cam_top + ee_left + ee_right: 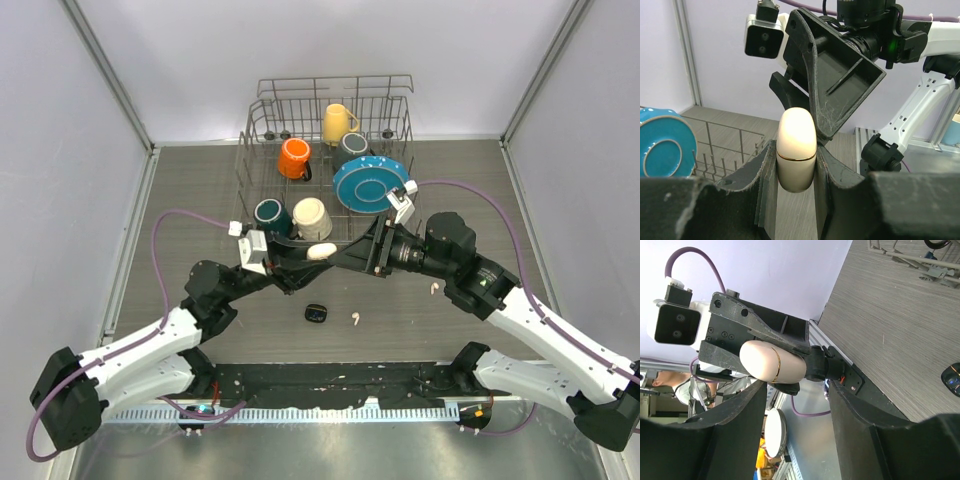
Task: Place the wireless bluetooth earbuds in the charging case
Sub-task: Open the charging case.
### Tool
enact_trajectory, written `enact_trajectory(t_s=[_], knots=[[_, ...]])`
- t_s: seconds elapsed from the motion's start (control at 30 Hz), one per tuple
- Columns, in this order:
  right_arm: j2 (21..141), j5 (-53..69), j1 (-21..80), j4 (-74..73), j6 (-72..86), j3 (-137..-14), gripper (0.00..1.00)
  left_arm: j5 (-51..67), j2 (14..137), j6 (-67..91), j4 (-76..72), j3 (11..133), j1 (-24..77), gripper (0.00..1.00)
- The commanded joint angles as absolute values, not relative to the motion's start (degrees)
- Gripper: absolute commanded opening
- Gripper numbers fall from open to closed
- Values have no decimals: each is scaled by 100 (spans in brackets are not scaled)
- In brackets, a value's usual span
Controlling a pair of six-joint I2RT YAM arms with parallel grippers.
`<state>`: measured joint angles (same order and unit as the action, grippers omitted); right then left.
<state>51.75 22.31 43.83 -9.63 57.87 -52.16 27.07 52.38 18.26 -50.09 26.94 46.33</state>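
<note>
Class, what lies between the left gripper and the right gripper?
A cream oval charging case, clamped by the left gripper, with the open right gripper facing it. The left wrist view shows it best.

Charging case (pixel 323 251) up at mid-table, dish rack (pixel 260 130) right behind it!
The case sits between the fingers of the left gripper (pixel 306 254), which reaches in from the left. The right gripper (pixel 342 256) faces it from the right, jaws apart on either side of the case's tip. In the rack there are 5 mugs (pixel 311 217), with a plate (pixel 365 185) on its right side. Nearer the bases, a small rounded object (pixel 316 314) lies on the table (pixel 200 190). 1 earbud (pixel 354 319) is just right of it, and a 2nd earbud (pixel 434 288) is further right, beside the right arm.
</note>
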Motion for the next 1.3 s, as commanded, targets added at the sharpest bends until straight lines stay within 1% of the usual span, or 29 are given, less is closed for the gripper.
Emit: enact_trajectory(t_s=[0.0,0.5,0.7,0.83,0.93,0.97,1.07,1.1,1.2,1.27], knots=[[5089,1872,4324,-272,5941,-5317,58,3234,5080,1863,-4931,2628,4737,0],[5045,1872,4298,-272,5959,-5264,59,3155,4966,1775,-4852,2567,4737,0],[4835,1662,4272,-596,5644,-5422,60,2699,4773,1635,-4852,2409,4729,0],[4694,969,4263,-1536,5212,-5774,60,2496,4606,1547,-4851,2320,4729,0],[4597,-259,4254,-2713,5046,-6064,60,2435,4457,1529,-4808,2285,4737,0],[4571,-855,4254,-3038,5019,-6186,60,2426,4421,1521,-4782,2294,4729,0],[4421,-1799,4254,-4617,5044,-6301,60,2364,4193,1477,-4589,2303,4737,0],[4369,-2350,4254,-4893,5106,-6293,60,2347,4149,1450,-4544,2294,4737,0],[4272,-3020,4245,-5807,5430,-6162,59,2294,3964,1328,-4316,2285,4737,0],[4263,-3225,4236,-6246,5763,-6021,59,2276,3894,1249,-4237,2294,4737,0]])
